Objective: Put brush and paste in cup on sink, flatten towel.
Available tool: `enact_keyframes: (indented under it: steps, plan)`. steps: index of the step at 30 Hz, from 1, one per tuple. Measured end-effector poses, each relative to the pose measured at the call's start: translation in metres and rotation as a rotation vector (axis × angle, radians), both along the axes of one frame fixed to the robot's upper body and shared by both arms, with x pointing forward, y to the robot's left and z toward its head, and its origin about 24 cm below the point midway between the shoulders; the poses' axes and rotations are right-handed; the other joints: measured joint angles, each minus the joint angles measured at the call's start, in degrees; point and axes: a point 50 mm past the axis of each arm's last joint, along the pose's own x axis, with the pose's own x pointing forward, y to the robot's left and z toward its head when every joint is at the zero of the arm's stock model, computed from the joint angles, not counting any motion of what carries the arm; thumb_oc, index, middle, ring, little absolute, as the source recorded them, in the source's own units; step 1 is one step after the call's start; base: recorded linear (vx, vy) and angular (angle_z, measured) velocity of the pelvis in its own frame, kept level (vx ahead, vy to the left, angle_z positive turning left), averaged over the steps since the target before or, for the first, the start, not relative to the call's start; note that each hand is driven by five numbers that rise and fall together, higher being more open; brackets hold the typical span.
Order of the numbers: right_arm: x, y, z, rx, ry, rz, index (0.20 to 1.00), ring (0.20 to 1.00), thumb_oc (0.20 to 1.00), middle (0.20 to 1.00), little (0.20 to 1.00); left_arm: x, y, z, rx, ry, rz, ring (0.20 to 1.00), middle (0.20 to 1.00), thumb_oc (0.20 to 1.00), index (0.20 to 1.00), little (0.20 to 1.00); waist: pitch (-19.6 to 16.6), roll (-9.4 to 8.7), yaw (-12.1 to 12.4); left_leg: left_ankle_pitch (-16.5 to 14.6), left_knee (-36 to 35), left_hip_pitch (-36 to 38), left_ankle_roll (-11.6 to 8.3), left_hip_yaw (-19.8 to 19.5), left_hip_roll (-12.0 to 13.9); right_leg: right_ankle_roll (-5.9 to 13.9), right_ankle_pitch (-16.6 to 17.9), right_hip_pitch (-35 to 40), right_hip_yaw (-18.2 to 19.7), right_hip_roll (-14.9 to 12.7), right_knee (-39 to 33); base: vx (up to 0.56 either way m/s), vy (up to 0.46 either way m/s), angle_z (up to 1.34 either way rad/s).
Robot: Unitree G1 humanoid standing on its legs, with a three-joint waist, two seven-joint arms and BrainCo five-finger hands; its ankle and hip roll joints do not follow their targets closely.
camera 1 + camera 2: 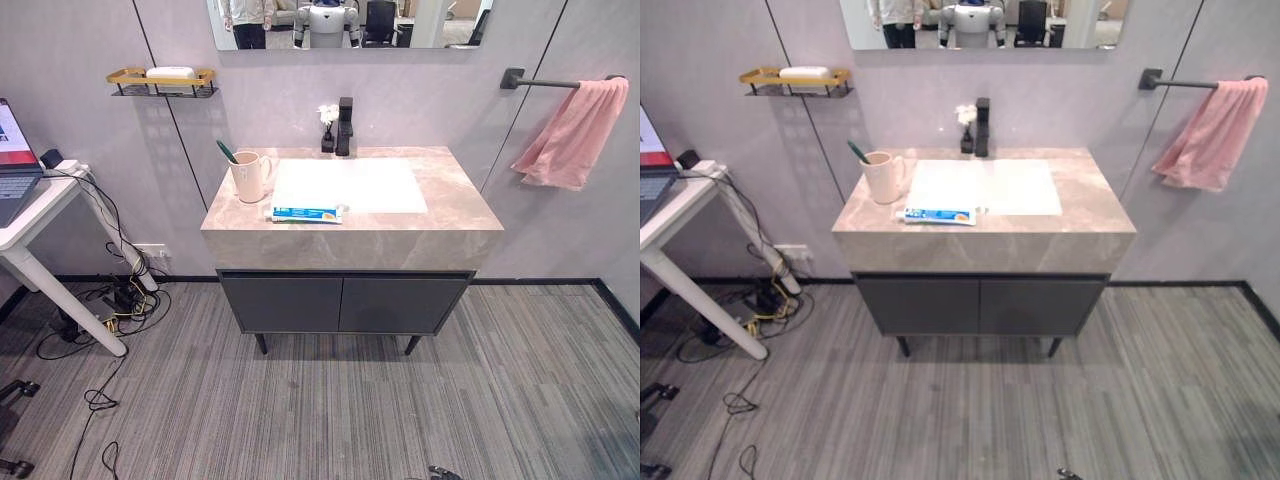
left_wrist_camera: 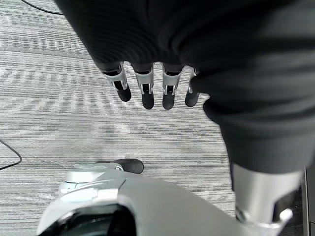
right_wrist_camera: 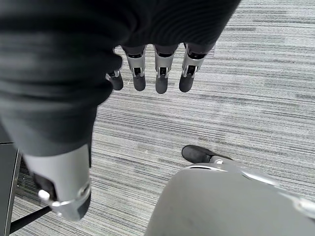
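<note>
One cup (image 1: 250, 176), one brush (image 1: 227, 152), one paste (image 1: 306, 213), one towel (image 1: 573, 133)

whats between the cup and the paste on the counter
Nothing: in the left eye view a bare strip of counter separates the cup, which holds the brush, from the paste lying flat nearer the front edge.

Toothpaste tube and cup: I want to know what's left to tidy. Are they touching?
Apart. The left eye view shows the toothpaste tube lying flat on the counter near its front edge, with bare counter between it and the cup behind it.
</note>
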Motion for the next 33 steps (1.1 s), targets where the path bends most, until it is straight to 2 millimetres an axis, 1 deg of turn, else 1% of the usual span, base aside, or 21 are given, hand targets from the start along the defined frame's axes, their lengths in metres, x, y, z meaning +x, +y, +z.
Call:
enact_keyframes:
  steps: [4, 8, 11, 12, 13, 15, 16, 18, 20, 22, 25, 29, 30, 33]
  plan:
    - [0.000, 0.000, 0.000, 0.000, 0.000, 0.000, 1.000, 1.000, 1.000, 1.000, 1.000, -0.001, 0.000, 0.000, 0.000, 0.002, 0.001, 1.000, 1.000, 1.000, 1.000, 1.000, -0.16, 0.01, 0.00, 0.00, 0.00, 0.02, 0.00, 0.00, 0.00, -0.04, 0.03, 0.02, 0.00, 0.00, 0.00, 0.00, 0.000, 0.00]
    - [0.000, 0.002, 0.000, 0.003, -0.001, 0.001, 1.000, 1.000, 1.000, 1.000, 1.000, -0.002, 0.000, 0.000, 0.000, 0.005, 0.007, 1.000, 1.000, 1.000, 1.000, 1.000, -1.19, -0.19, 0.01, 0.00, -0.01, 0.03, 0.00, -0.01, 0.01, -0.02, 0.01, 0.04, 0.00, 0.02, 0.00, 0.00, 0.000, 0.00]
    - [0.004, 0.002, 0.000, -0.004, -0.016, -0.001, 1.000, 1.000, 1.000, 1.000, 1.000, 0.000, 0.000, 0.000, 0.003, -0.001, 0.007, 1.000, 1.000, 1.000, 1.000, 1.000, -1.19, -0.26, 0.03, -0.04, 0.69, -0.25, -0.02, -0.01, -0.02, 0.07, -0.06, 0.08, 0.02, 0.00, 0.20, -0.07, -0.007, 0.01]
    - [0.010, 0.002, 0.002, -0.010, -0.037, 0.001, 1.000, 1.000, 1.000, 1.000, 1.000, 0.005, 0.001, 0.001, 0.009, -0.013, 0.011, 1.000, 1.000, 1.000, 1.000, 1.000, -0.96, -0.28, 0.05, -0.83, 3.18, -2.19, -0.44, -0.04, -0.02, 0.10, -0.53, -1.36, 0.11, -0.02, 1.84, -0.20, -0.016, -0.03]
    - [0.023, 0.004, 0.005, -0.005, -0.077, 0.009, 1.000, 1.000, 1.000, 1.000, 1.000, 0.019, 0.001, 0.002, 0.008, -0.054, 0.032, 1.000, 1.000, 1.000, 1.000, 1.000, 0.40, -0.20, 0.13, -1.85, 6.96, -5.15, -0.55, -0.04, 0.22, -0.32, -1.58, -4.77, 0.21, 0.02, 6.24, -0.17, -0.015, -0.05]
    - [0.041, 0.008, 0.009, 0.008, -0.135, 0.012, 1.000, 1.000, 1.000, 1.000, 1.000, 0.036, 0.000, 0.006, 0.006, -0.117, 0.027, 1.000, 1.000, 1.000, 1.000, 1.000, 2.68, -0.23, 0.22, -2.57, 9.19, -6.78, -0.62, -0.03, 0.38, -0.33, -4.07, -8.08, 0.27, -0.13, 11.57, -0.07, -0.007, -0.06]
    - [0.046, 0.010, 0.011, 0.016, -0.158, 0.014, 1.000, 1.000, 1.000, 1.000, 1.000, 0.041, 0.001, 0.007, 0.006, -0.140, 0.042, 1.000, 1.000, 1.000, 1.000, 1.000, 3.22, -0.48, 0.20, -2.88, 9.64, -7.29, -0.80, -0.03, 0.35, -0.77, -5.39, -9.58, 0.26, -0.40, 14.04, -0.05, -0.007, -0.03]
    - [0.048, 0.011, 0.011, 0.012, -0.167, 0.021, 1.000, 1.000, 1.000, 1.000, 1.000, 0.043, 0.002, 0.008, 0.020, -0.147, 0.049, 1.000, 1.000, 1.000, 1.000, 1.000, 3.65, -0.83, 0.26, -3.57, 11.00, -7.85, -1.05, -0.08, 0.03, -0.87, -7.04, -11.12, 0.14, -0.90, 17.52, -0.05, -0.003, 0.01]
    - [0.052, 0.013, 0.013, 0.013, -0.191, 0.023, 1.000, 1.000, 1.000, 1.000, 1.000, 0.047, 0.004, 0.009, 0.033, -0.162, 0.051, 1.000, 1.000, 1.000, 1.000, 1.000, 4.28, -1.36, 0.24, -4.19, 12.72, -8.82, -0.86, -0.06, -0.36, -0.88, -8.75, -12.99, 0.08, -1.51, 21.30, -0.01, 0.003, 0.02]
    - [0.054, 0.015, 0.013, 0.017, -0.200, 0.025, 1.000, 1.000, 1.000, 1.000, 1.000, 0.050, 0.005, 0.010, 0.036, -0.176, 0.050, 1.000, 1.000, 1.000, 1.000, 1.000, 4.89, -1.75, 0.21, -4.39, 13.58, -9.35, -0.67, -0.04, -0.49, -1.04, -9.46, -13.90, 0.09, -1.71, 22.98, 0.00, 0.000, 0.00]
    - [0.053, 0.017, 0.013, 0.020, -0.199, 0.026, 1.000, 1.000, 1.000, 1.000, 1.000, 0.050, 0.006, 0.010, 0.037, -0.186, 0.053, 1.000, 1.000, 1.000, 1.000, 1.000, 5.18, -1.95, 0.24, -4.60, 14.55, -9.96, -0.47, -0.08, -0.42, -1.30, -9.93, -14.50, 0.05, -1.69, 23.72, 0.00, 0.014, 0.00]
    - [0.054, 0.017, 0.013, 0.020, -0.206, 0.029, 1.000, 1.000, 1.000, 1.000, 1.000, 0.051, 0.006, 0.011, 0.037, -0.193, 0.044, 1.000, 1.000, 1.000, 1.000, 1.000, 5.18, -1.91, 0.23, -4.65, 14.61, -9.95, -0.34, -0.09, -0.41, -0.77, -9.77, -14.28, 0.08, -1.63, 23.44, 0.00, 0.067, -0.01]
    - [0.057, 0.017, 0.014, 0.019, -0.218, 0.031, 1.000, 1.000, 1.000, 1.000, 1.000, 0.052, 0.005, 0.011, 0.038, -0.198, 0.042, 1.000, 1.000, 1.000, 1.000, 1.000, 5.18, -1.91, 0.25, -4.65, 14.60, -9.99, -0.32, -0.12, -0.39, -0.77, -9.05, -14.12, 0.55, -1.42, 22.64, 0.00, 0.079, -0.15]
    - [0.062, 0.017, 0.016, 0.019, -0.233, 0.035, 1.000, 1.000, 1.000, 1.000, 1.000, 0.052, 0.005, 0.011, 0.038, -0.203, 0.038, 1.000, 1.000, 1.000, 1.000, 1.000, 5.10, -1.74, 0.44, -5.04, 14.53, -10.05, 0.23, -0.03, -0.49, -0.14, -8.48, -14.07, 1.41, -1.40, 21.81, 0.00, 0.121, -0.16]
